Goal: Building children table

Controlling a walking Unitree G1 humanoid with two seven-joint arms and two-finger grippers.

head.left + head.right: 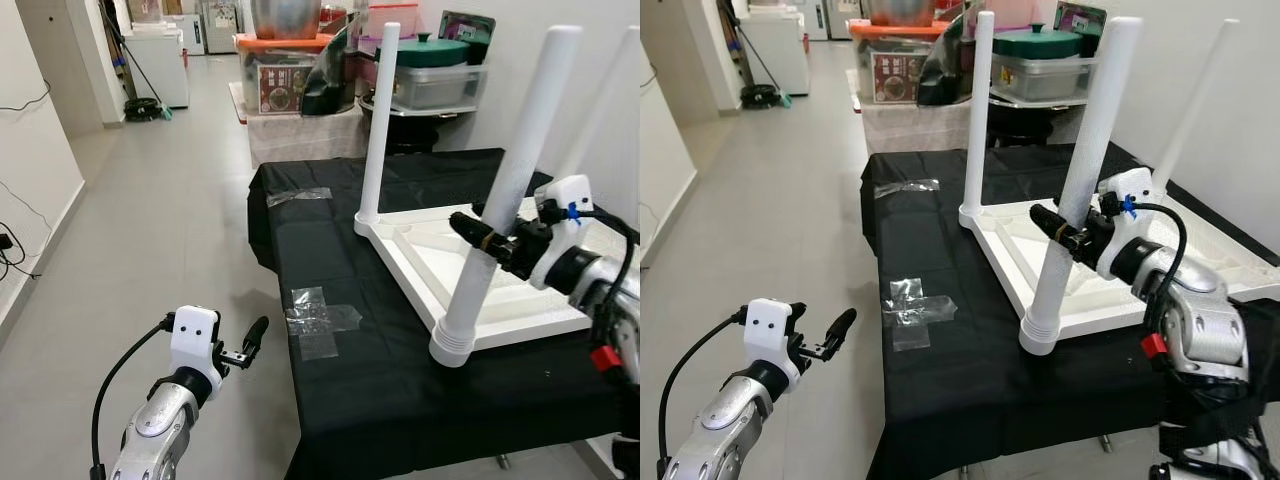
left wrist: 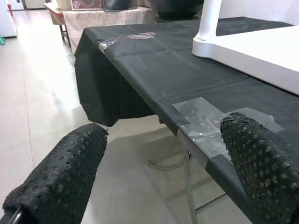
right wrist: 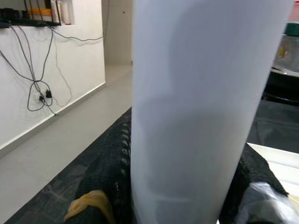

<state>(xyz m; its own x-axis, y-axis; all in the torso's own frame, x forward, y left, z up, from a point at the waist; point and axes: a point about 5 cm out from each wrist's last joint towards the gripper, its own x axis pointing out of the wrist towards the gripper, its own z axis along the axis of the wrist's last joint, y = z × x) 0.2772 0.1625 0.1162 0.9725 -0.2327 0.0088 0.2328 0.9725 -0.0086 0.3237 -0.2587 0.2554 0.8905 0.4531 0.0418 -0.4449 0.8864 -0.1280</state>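
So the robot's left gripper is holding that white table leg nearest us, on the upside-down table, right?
Not quite: the right gripper grips that leg of the upturned table, as the left eye view shows. The left gripper hangs open beside the black cloth.

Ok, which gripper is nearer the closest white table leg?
Right. The right gripper is shut on the near table leg, about midway up it. The left gripper is open, high over the floor beside the black-covered table, well apart from the leg.
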